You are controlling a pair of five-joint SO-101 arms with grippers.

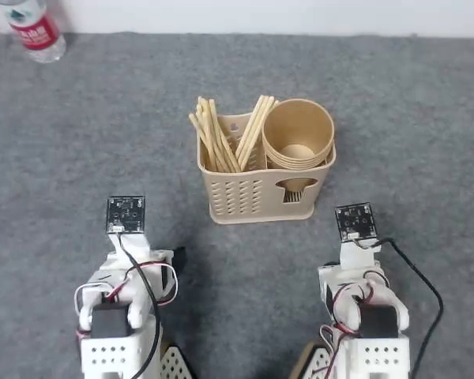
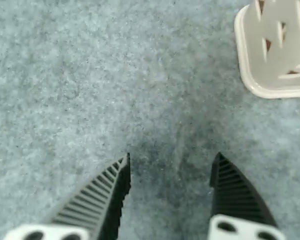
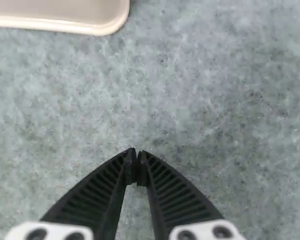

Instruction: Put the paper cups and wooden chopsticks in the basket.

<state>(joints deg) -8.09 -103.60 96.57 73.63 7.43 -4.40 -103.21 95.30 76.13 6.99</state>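
The stacked paper cups [image 1: 299, 136] sit nested in one compartment of the slotted basket [image 1: 253, 197] and the wooden chopsticks [image 1: 217, 138] lean in the other, so the task looks finished, with the basket at mid-worktop [image 1: 411, 103]. Fittingly, both arms are parked by the near edge over bare grey covering, the left tool [image 2: 172, 167] spread and empty, the right tool [image 3: 136, 160] pressed together on nothing. A plastic bottle [image 1: 33, 28] is at the far left corner, well apart.

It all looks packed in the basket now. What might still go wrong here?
The chopsticks lean out past the basket rim, so a knock might spill some. The stacked paper cups rise above the rim and might tip out too. The left gripper, open, sits near the basket; a careless forward move might shove it.
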